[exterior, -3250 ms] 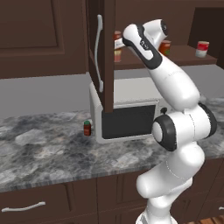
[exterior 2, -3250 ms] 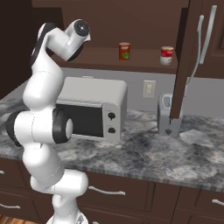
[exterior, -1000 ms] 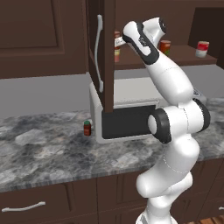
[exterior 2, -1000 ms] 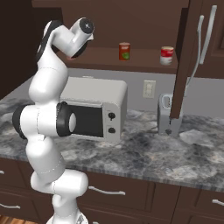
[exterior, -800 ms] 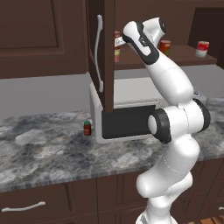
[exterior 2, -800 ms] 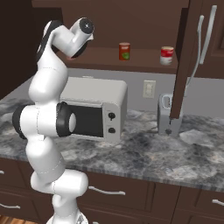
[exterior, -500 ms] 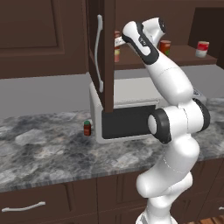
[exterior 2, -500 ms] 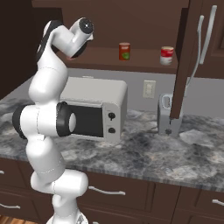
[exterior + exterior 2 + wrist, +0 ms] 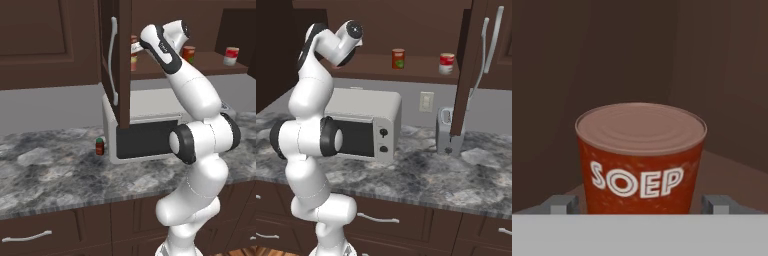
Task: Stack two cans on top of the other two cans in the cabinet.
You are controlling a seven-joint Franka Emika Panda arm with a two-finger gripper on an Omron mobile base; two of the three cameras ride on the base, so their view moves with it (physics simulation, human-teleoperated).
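Jaws of the gripper (image 9: 642,202) stand wide either side of a red-orange can (image 9: 641,157) (lettered SOEP) on top of another can in the cabinet (image 9: 121,60), left of two other cans (image 9: 398,58).

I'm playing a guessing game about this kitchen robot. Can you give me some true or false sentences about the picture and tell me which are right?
1. A red-orange can with the word SOEP stands between the gripper's two finger tips. True.
2. The dark brown wall cabinet's door with the long white handle is shut. False: it is swung open.
3. A small red bottle with a green cap stands on the grey stone counter beside the white microwave. True.
4. The microwave's door hangs open. False: it is closed.
5. Two cans stand apart on the open shelf. True.
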